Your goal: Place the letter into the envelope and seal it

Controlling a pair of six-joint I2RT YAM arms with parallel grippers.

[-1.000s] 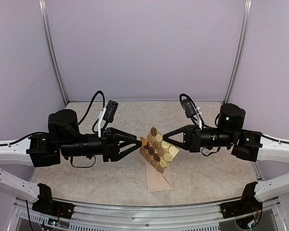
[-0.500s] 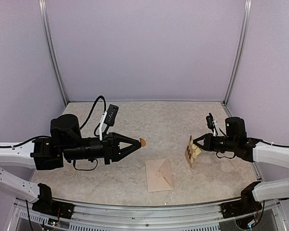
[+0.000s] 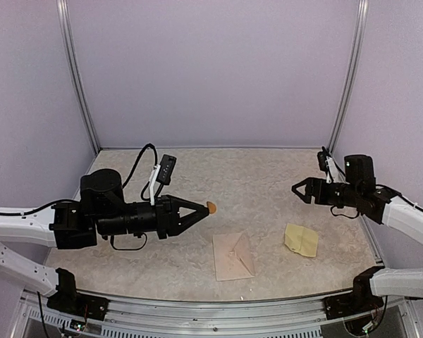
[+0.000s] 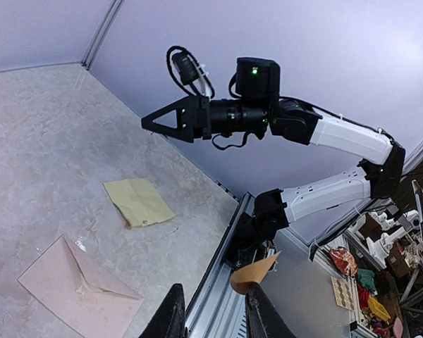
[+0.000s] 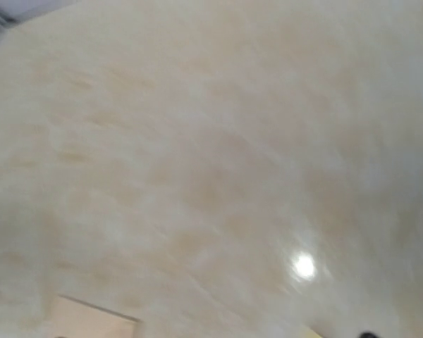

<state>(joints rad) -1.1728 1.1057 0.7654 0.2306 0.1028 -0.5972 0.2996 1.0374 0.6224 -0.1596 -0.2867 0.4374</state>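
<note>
The pale pink envelope [image 3: 233, 256] lies flat near the front of the table, its pointed flap folded down; the left wrist view also shows the envelope [image 4: 77, 289]. The letter is not in view. My left gripper [image 3: 203, 208] hovers left of and above the envelope, jaws a little apart. A round brown sticker [image 4: 254, 271] clings to one fingertip, and the sticker [image 3: 210, 207] also shows from above. My right gripper [image 3: 299, 189] stands open and empty, high at the right. The right wrist view is blurred and shows only table and an envelope corner [image 5: 92, 320].
A yellowish sticker sheet [image 3: 301, 240] lies on the table right of the envelope, below my right gripper. The sheet [image 4: 137, 202] also shows in the left wrist view. Purple walls close off the back and sides. A metal rail [image 3: 218, 303] runs along the front edge.
My right gripper opened and let go of the sticker sheet, which now lies on the table. That arm pulled back to the right. The left gripper keeps the peeled sticker.
</note>
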